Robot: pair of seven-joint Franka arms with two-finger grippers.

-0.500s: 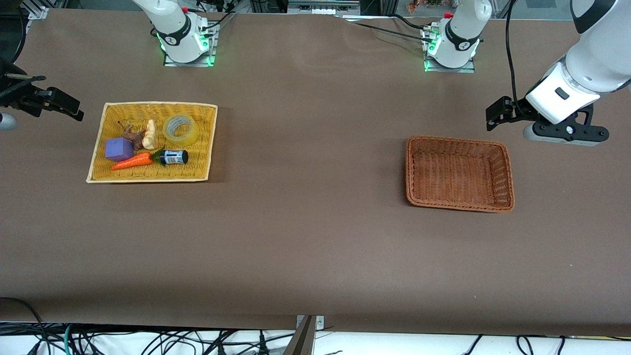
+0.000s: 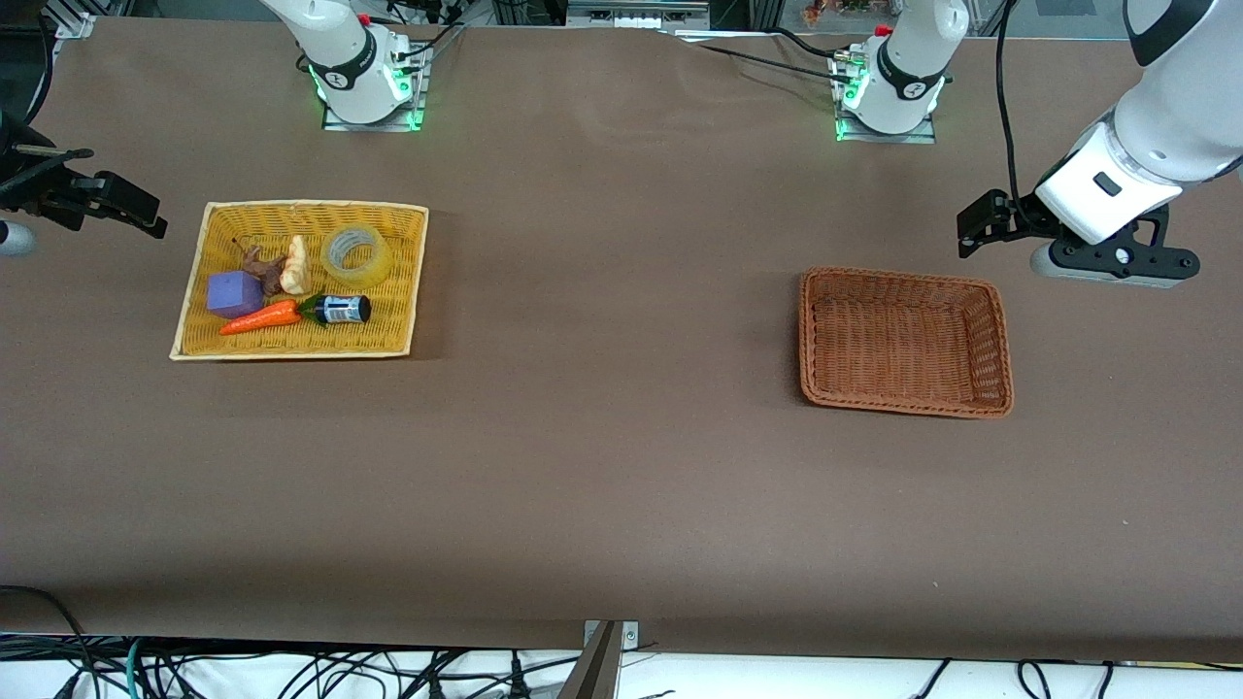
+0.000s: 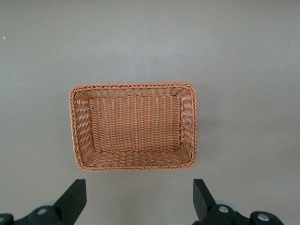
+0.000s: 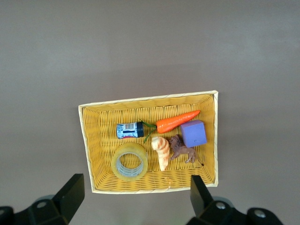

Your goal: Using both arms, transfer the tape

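The tape [image 2: 356,255] is a yellowish ring lying flat in a yellow wicker tray [image 2: 301,206] toward the right arm's end of the table. It also shows in the right wrist view [image 4: 130,161]. My right gripper [image 2: 126,209] is open and empty, up over the table past the tray's outer end; its open jaws show in the right wrist view [image 4: 135,180]. My left gripper [image 2: 991,225] is open and empty, up over the table beside an empty brown wicker basket [image 2: 898,277]; its jaws also show open in the left wrist view [image 3: 138,185].
The tray also holds a purple cube [image 2: 234,293], a carrot [image 2: 260,316], a small dark bottle [image 2: 342,310], a brown toy animal [image 2: 258,265] and a pale bread-like piece [image 2: 295,265]. The brown basket [image 3: 133,86] stands toward the left arm's end.
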